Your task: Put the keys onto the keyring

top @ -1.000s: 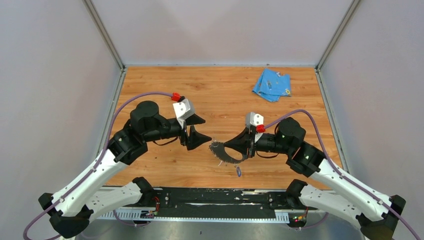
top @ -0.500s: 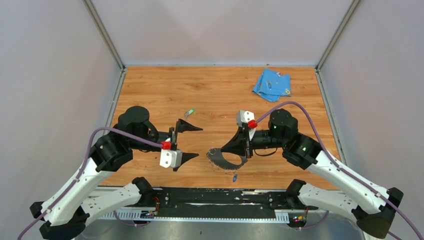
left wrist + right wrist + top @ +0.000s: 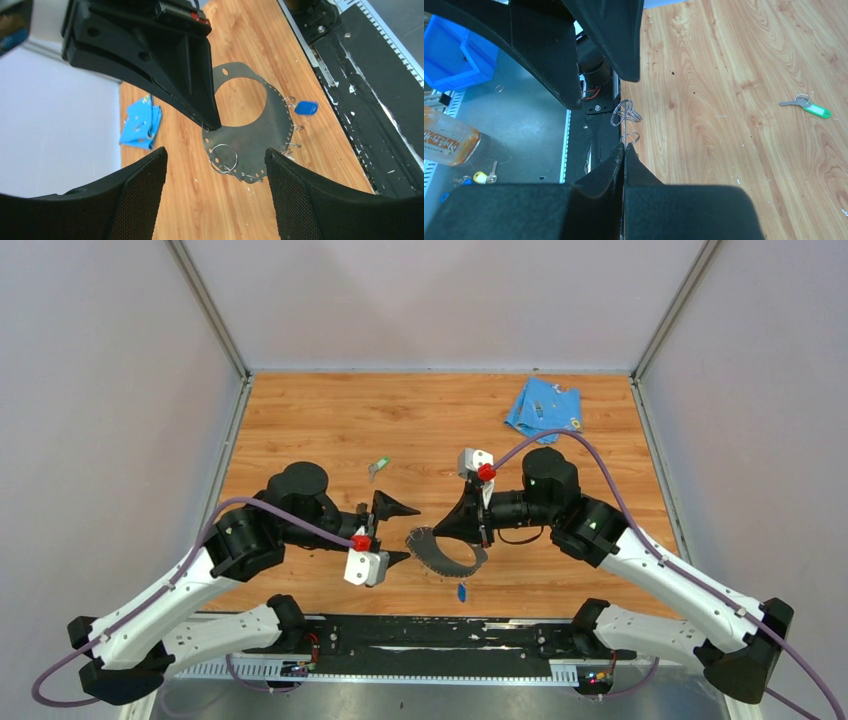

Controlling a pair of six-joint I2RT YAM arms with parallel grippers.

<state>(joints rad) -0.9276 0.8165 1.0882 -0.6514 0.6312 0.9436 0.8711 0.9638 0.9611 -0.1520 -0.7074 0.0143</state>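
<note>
- Wooden table [image 3: 300,420] under everything, walled by pale panels on three sides.
- Left gripper [image 3: 398,532] high over the near middle of the table, jaws spread wide, nothing between them, pointed toward the keyring; mesh-faced fingers [image 3: 135,200] framing the band in the left wrist view, apart from it.
- Right gripper [image 3: 442,531] facing the left one, fingers pressed flat together and pinched on the rim of the keyring, seen clearly in the left wrist view [image 3: 211,121].
- Keyring [image 3: 445,555], a thin grey metal band in an oval loop, between the two grippers, clamped at its far edge by the right one; small holes along its rim [image 3: 270,130], a small wire ring [image 3: 223,158] at the edge nearest the left gripper.
- Light-blue cloth [image 3: 545,408] crumpled at the far right of the table, well apart from both arms.
- Green-headed key [image 3: 379,466] flat on the wood beyond the left gripper, apart from the keyring; also visible from the right wrist [image 3: 809,106].
- Blue-headed key [image 3: 461,592] at the near outer edge of the band, just beside its rim [image 3: 305,107]; cannot tell for sure whether threaded on.
</note>
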